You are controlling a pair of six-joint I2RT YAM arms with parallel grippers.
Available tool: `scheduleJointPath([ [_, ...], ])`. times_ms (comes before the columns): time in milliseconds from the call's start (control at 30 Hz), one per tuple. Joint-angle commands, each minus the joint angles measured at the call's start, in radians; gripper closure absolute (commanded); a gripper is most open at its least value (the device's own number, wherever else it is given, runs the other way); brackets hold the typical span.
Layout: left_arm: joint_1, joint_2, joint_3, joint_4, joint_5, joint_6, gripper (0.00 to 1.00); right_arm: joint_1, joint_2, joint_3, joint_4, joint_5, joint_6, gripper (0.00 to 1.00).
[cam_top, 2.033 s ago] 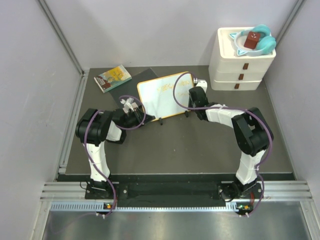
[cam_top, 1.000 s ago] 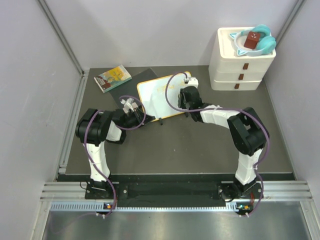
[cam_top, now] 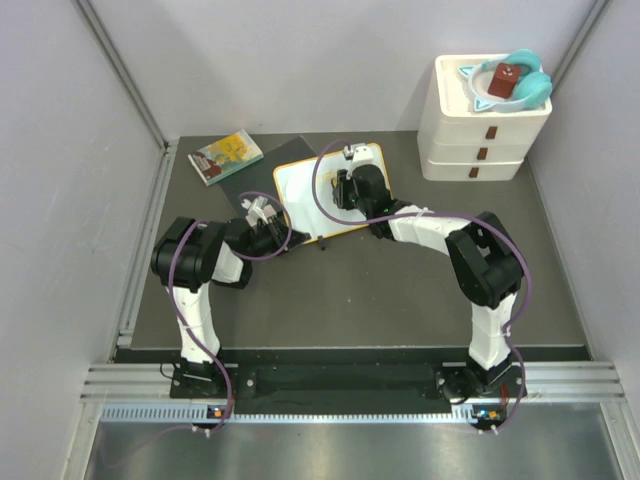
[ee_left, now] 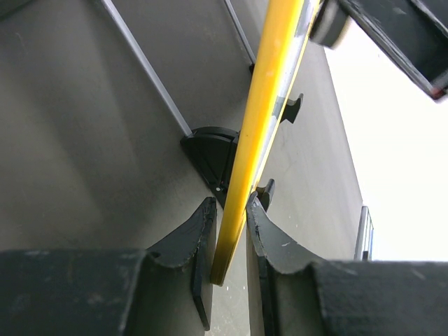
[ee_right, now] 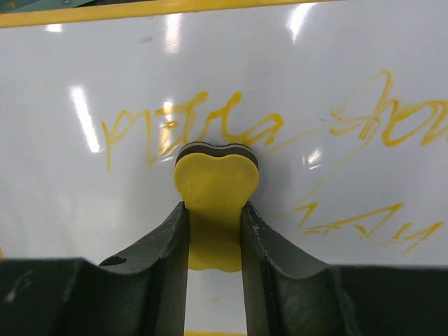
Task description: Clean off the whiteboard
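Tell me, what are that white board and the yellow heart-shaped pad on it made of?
The white writing board looks like a smooth, glossy coated sheet: lamps reflect as bright streaks. Its yellow frame seems plastic or painted metal; unclear which. The yellow heart-shaped pad looks matte and soft, likely foam, with a dark felt-like layer at its face.

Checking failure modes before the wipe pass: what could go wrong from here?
1. The left gripper pinches only the thin frame edge of the whiteboard; wiping pressure could pivot it or make it slip.
2. The right gripper holds the small eraser by its tail; it may twist, leaving yellow writing unerased.
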Motion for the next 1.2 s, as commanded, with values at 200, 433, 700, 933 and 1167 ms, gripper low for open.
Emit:
scheduleJointPath([
  [200,0.015,0.028,-0.033,-0.123,-0.086,0.046,1.0,-0.124,0.071,0.21,-0.305,0.174,0.071,1.0],
  [433,0.015,0.031,-0.028,-0.123,-0.085,0.044,1.0,-0.163,0.002,0.095,-0.27,0.209,0.06,1.0],
  [700,0.015,0.031,-0.031,-0.117,-0.083,0.044,1.0,-0.123,-0.025,-0.041,-0.128,0.082,0.071,1.0],
  [933,0.015,0.028,-0.033,-0.117,-0.08,0.046,1.0,-0.027,0.021,0.021,-0.12,0.036,0.022,1.0],
  [1167,0.015,0.03,-0.03,-0.119,-0.078,0.046,1.0,-0.06,0.067,0.095,-0.212,0.108,0.068,1.0],
])
